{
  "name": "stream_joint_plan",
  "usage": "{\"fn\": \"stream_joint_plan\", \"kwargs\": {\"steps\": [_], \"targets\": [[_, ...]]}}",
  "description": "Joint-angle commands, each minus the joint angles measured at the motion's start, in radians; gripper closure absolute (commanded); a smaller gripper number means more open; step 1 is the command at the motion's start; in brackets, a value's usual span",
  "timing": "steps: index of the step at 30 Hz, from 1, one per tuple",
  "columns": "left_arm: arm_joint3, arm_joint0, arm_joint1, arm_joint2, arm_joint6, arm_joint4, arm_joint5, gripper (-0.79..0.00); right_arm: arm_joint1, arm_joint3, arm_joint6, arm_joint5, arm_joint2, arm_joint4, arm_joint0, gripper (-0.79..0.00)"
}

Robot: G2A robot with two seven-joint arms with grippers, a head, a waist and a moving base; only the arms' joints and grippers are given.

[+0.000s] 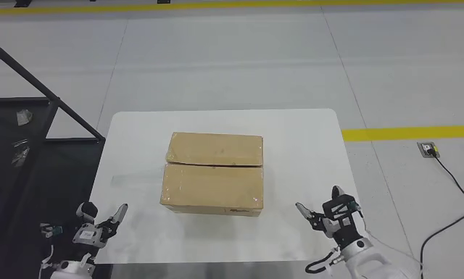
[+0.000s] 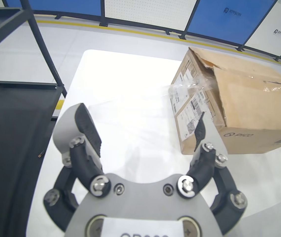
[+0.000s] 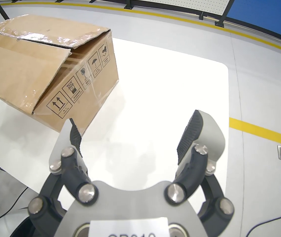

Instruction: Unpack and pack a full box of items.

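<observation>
A brown cardboard box [image 1: 213,172] sits in the middle of the white table [image 1: 304,156], its two top flaps folded down with a loose seam between them. Torn clear tape hangs from the box's [image 2: 241,99] end, and the box's [image 3: 41,67] other end carries handling symbols, with a flap lifted slightly there. My left gripper [image 1: 102,221] is open at the table's near left corner, well apart from the box. My right gripper [image 1: 325,207] is open near the table's near right edge, also apart from the box. Nothing is between either pair of fingers.
A black metal rack [image 2: 14,104] stands just left of the table. A wall socket with a cable [image 1: 428,149] lies on the floor to the right. Bare table surface surrounds the box on all sides.
</observation>
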Motion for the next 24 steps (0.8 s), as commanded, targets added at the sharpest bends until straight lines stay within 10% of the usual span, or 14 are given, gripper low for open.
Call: {"fn": "stream_joint_plan", "kwargs": {"steps": [1, 10, 24], "targets": [[0.000, 0.000, 0.000, 0.000, 0.000, 0.000, 0.000, -0.785, 0.000, 0.000, 0.000, 0.000, 0.000, 0.000, 0.000, -0.785], [0.002, -0.108, 0.001, 0.024, -0.115, -0.162, -0.081, -0.785, -0.003, 0.068, 0.108, -0.281, -0.016, 0.518, 0.147, -0.785], [0.081, -0.206, 0.014, 0.005, -0.304, -0.395, -0.245, -0.785, -0.004, 0.485, 0.629, -0.344, -0.116, 1.198, 0.570, -0.785]]}}
